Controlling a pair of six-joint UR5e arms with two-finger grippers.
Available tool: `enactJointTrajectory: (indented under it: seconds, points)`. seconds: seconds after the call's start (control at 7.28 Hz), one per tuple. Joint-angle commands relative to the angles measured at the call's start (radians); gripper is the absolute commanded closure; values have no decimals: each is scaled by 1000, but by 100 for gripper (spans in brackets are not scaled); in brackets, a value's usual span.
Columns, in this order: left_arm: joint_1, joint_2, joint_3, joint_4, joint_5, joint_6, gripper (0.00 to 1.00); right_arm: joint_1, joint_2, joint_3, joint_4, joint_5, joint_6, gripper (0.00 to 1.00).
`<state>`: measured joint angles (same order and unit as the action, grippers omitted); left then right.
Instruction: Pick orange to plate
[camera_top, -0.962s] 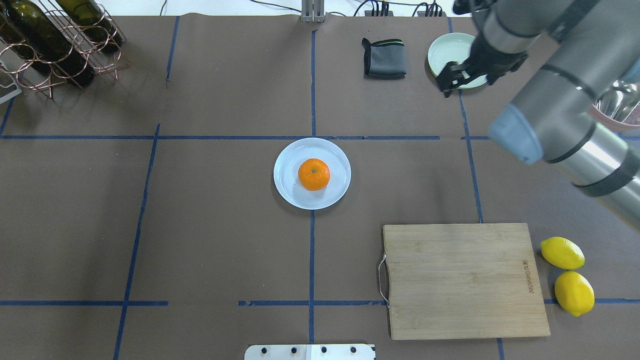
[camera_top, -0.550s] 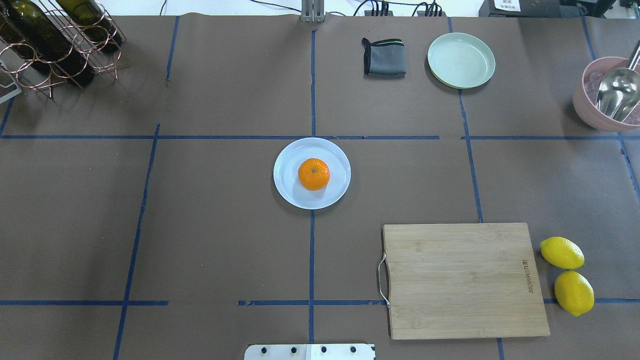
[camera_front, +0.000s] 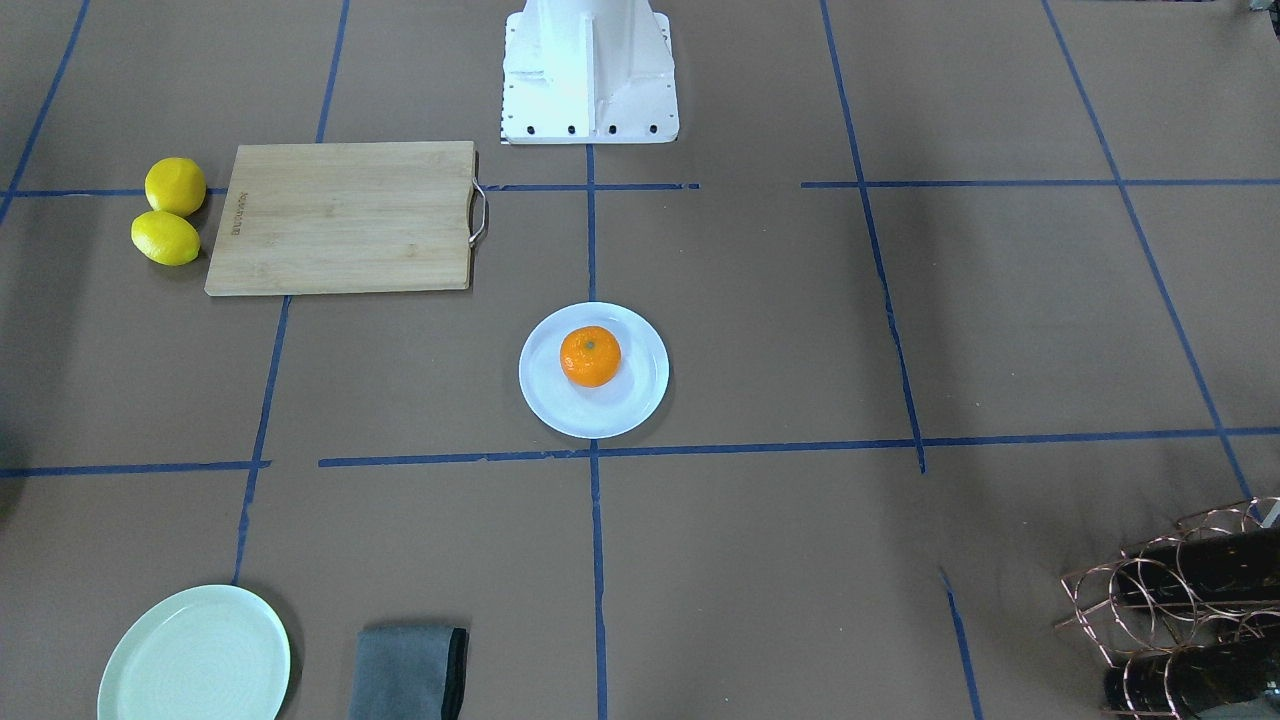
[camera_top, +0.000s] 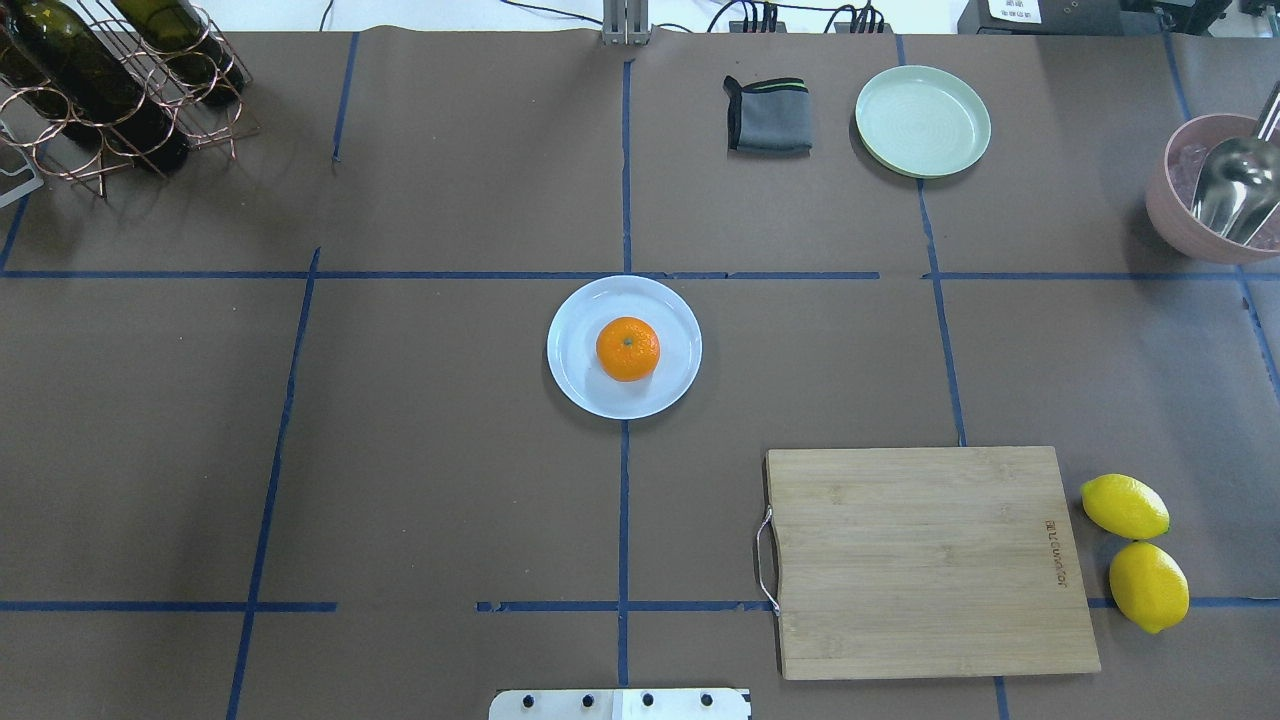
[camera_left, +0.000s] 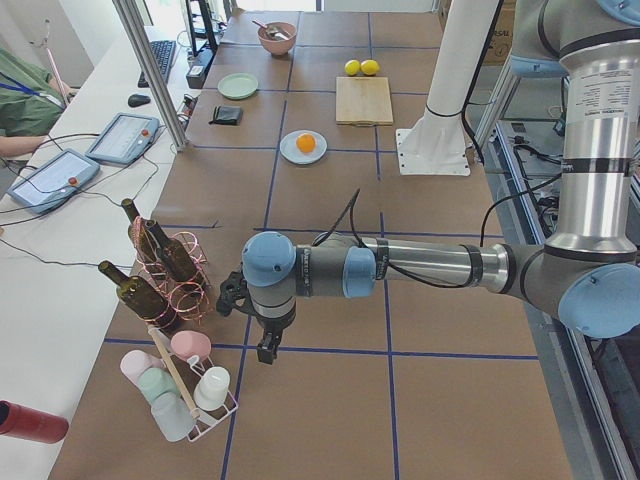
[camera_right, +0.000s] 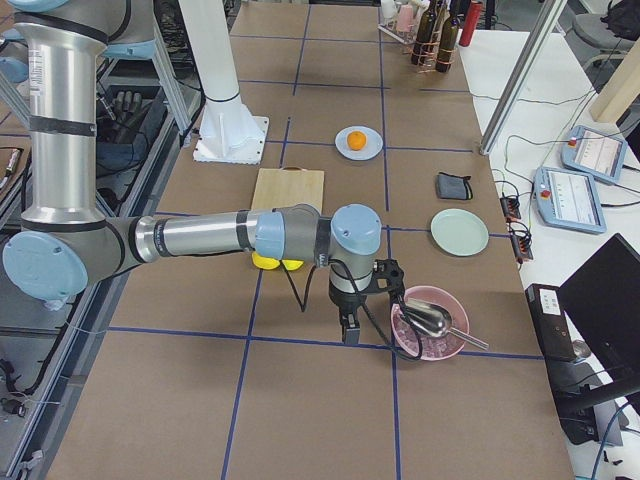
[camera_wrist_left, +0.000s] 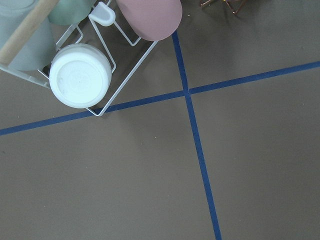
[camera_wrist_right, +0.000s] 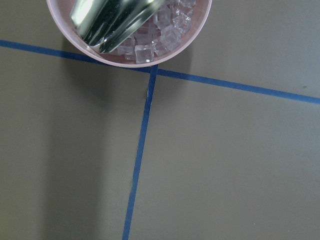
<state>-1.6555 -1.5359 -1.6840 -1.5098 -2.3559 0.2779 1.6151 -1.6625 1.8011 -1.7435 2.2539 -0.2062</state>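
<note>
The orange (camera_top: 628, 349) rests stem-up on the middle of the white plate (camera_top: 575, 385) at the table's centre, also seen in the front-facing view as the orange (camera_front: 590, 356) on the plate (camera_front: 560, 408). Nothing touches either. My left gripper (camera_left: 265, 350) shows only in the exterior left view, hanging low past the table's left end beside a cup rack; I cannot tell whether it is open or shut. My right gripper (camera_right: 347, 330) shows only in the exterior right view, pointing down next to a pink bowl, far from the orange; its state is likewise unclear.
A wooden cutting board (camera_top: 930, 560) lies near right, with two lemons (camera_top: 1124, 506) beside it. A pale green plate (camera_top: 922, 121) and grey cloth (camera_top: 768, 115) sit far right. A pink bowl (camera_top: 1170, 215) holds ice and a scoop. A wine rack (camera_top: 100, 90) stands far left.
One second ago my right arm reached over the far right with its gripper above the green plate; it has since left the overhead view. The orange and plate have not moved.
</note>
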Motion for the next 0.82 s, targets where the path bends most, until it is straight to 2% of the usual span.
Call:
enactJointTrajectory:
  seconds: [0.0, 0.27, 0.41, 0.69]
  points:
    - [-1, 2, -6, -1, 1, 1, 0, 5, -22, -12, 18, 15, 2, 0]
    - [-1, 43, -41, -9, -5, 4, 0, 5, -42, -31, 31, 19, 1, 0]
    - [-1, 49, -69, -6, 1, 3, 0, 5, -43, -57, 79, 20, 1, 0]
    - [-1, 49, -63, -4, 1, 3, 0, 5, -42, -75, 107, 26, 8, 0]
